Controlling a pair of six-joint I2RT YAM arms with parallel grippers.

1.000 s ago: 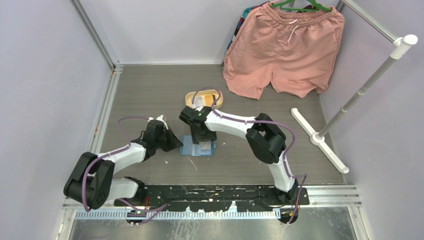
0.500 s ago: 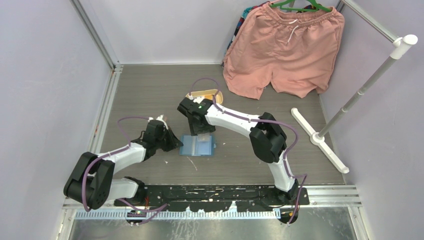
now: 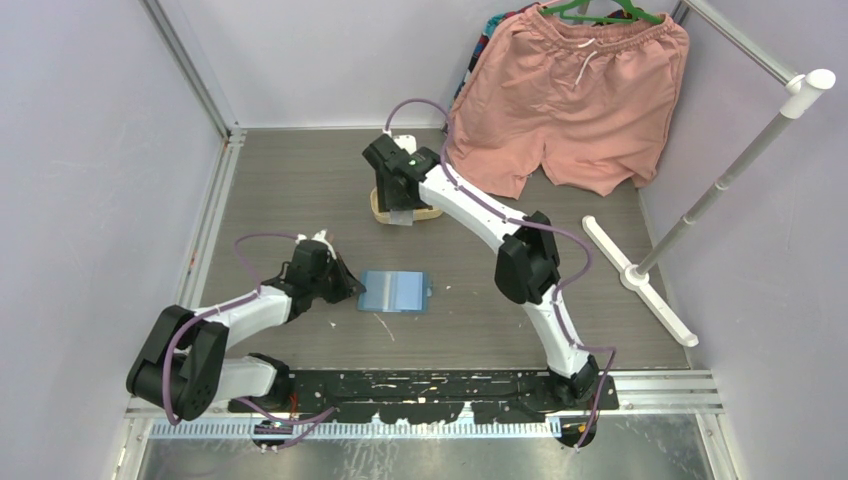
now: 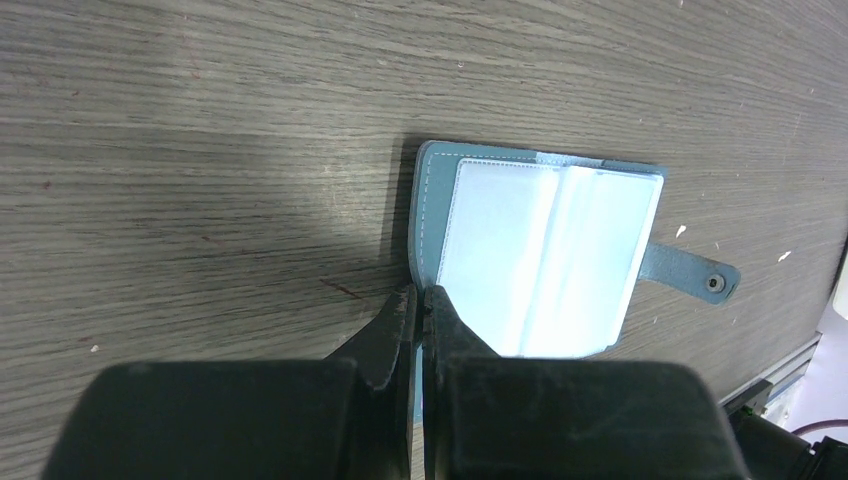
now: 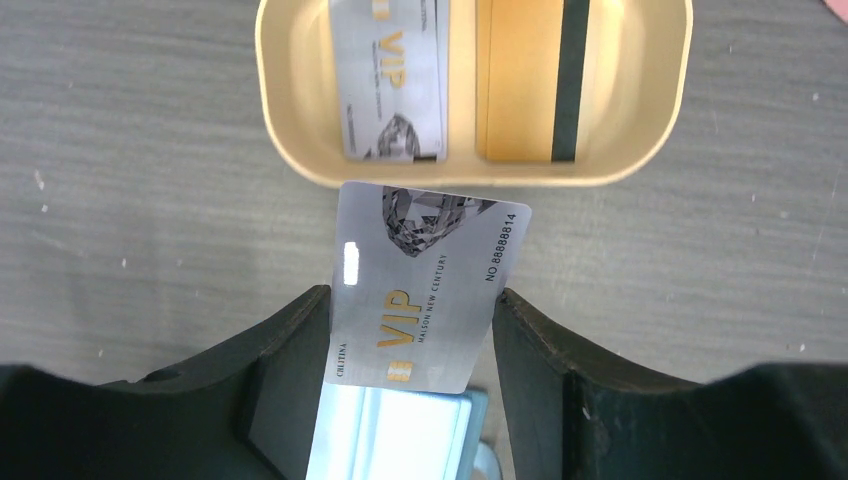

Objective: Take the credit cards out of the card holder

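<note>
RIGHT ARM AT THE TRAY, LEFT ARM AT THE WALLET: Your right gripper (image 5: 410, 305) clamps a silver VIP card (image 5: 430, 280) by its long edges, one finger on each side, at the 6 o'clock rim of the yellow tray (image 5: 295, 125). In the wrist view the card's far short edge lines up with that rim; whether the two touch cannot be told. Inside the tray, side by side, lie a second silver VIP card (image 5: 390, 70) on the 9 o'clock side and a gold card (image 5: 520, 80) with a dark stripe on the 3 o'clock side.

Seen from above, the tray sits at 12 o'clock from the card holder (image 4: 540, 250), well apart from it. The card holder lies open and flat on the wood-grain table (image 4: 200, 120), pale pockets up, its snap tab (image 4: 690, 275) sticking out from one side. In the overhead view your left gripper (image 4: 415, 300) is at the holder's 9 o'clock edge, fingers clenched together, tips at the teal border. Whether they pinch that border or only press on it cannot be told. Pink shorts (image 3: 570, 100) hang at 2 o'clock from the tray.
</note>
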